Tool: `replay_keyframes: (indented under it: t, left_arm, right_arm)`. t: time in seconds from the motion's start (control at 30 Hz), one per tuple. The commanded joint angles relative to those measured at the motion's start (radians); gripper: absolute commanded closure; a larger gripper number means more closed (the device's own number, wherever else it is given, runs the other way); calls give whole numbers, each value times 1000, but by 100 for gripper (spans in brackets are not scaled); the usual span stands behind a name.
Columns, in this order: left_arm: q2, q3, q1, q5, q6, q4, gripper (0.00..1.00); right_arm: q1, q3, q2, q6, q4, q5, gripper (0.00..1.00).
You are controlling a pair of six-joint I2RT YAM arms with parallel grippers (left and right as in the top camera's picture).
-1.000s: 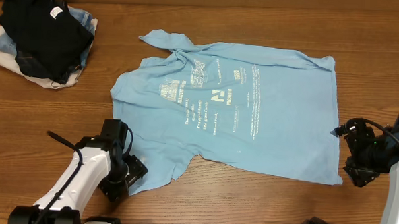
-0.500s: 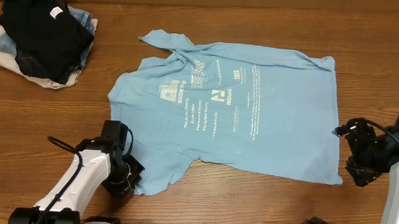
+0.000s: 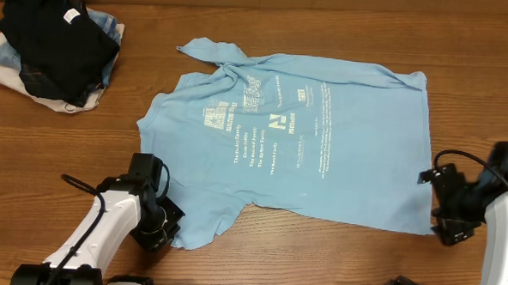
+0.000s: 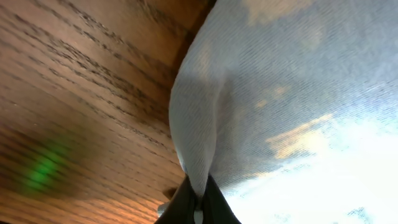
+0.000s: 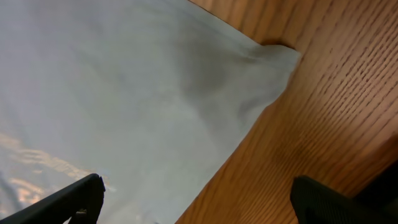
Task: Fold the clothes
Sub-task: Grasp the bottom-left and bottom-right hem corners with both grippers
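Within the last second the left fingers (image 4: 181, 209) have clenched: they stood spread just beside the shirt (image 3: 322, 154) at its near sleeve (image 3: 203, 222), and now they grasp that sleeve's edge. The left wrist view shows a ridge of light blue cloth pinched up between them. The cloth on that side has drawn in very slightly with the pinch.

The right fingers (image 5: 68, 202) remain released and wide. Their arm has crept a little closer to the shirt's near hem corner, which lies below and ahead of them, not yet gripped.

The shirt itself lies spread flat on the worktop (image 3: 328, 25), printed side up. A black garment (image 3: 56, 48) on a pile sits well apart, beyond the shirt's collar end.

My reading is that one hold is now secured, and the fold can probably start once the right side closes on its corner
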Motion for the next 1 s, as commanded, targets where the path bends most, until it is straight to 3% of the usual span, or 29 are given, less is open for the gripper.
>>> replay_keyframes:
  t: [0.0, 0.13, 0.43, 0.87, 0.97]
  left_arm:
    - [16, -36, -6, 16, -6, 12, 96]
    - [16, -36, -6, 16, -2, 11, 96]
    - [16, -36, -6, 16, 1, 11, 96]
    - [16, -36, -6, 20, 1, 11, 96]
    - [16, -36, -6, 20, 1, 12, 96]
  right_arm:
    - [-11, -48, 47, 114, 16, 91, 0]
    - [-45, -68, 74, 193, 34, 159, 0]
    - [-112, -209, 74, 194, 214, 195, 0]
    - [-112, -241, 75, 193, 273, 201, 0]
    - [-112, -289, 75, 194, 324, 199, 18]
